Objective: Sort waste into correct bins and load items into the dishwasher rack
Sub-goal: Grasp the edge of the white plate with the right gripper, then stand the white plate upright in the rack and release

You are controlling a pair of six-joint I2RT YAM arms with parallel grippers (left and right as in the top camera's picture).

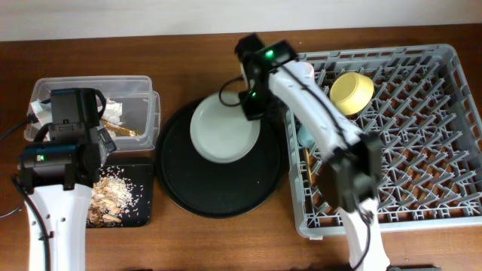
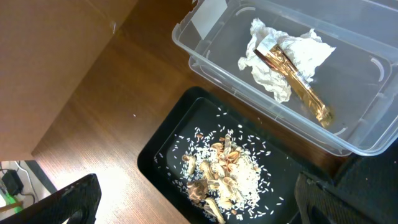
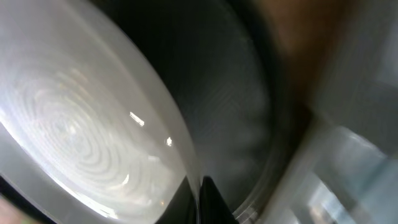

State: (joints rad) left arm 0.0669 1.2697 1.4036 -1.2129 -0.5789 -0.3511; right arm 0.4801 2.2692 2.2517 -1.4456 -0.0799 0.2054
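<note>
The pale plate (image 1: 223, 134) is held up above the round black tray (image 1: 181, 177). My right gripper (image 1: 253, 108) is shut on the plate's right rim; in the right wrist view the rim (image 3: 81, 124) sits between the fingertips (image 3: 200, 199). My left gripper (image 2: 196, 204) is open and empty above the shallow black tray (image 2: 168, 146), which holds food scraps and rice (image 2: 224, 171). The clear tub (image 2: 205, 59) holds the white tissue (image 2: 264, 62) and gold wrapper (image 2: 305, 87). The yellow bowl (image 1: 352, 92) sits in the grey rack (image 1: 422, 173). A light-blue cup (image 1: 305, 137) and a pale cup (image 1: 303, 69) show beside my right arm.
The rack fills the right half of the table, its left wall next to the round tray. A thin wooden chopstick (image 1: 307, 167) lies at the rack's left side. The tub (image 1: 143, 90) and shallow tray (image 1: 139, 207) sit at the far left under my left arm.
</note>
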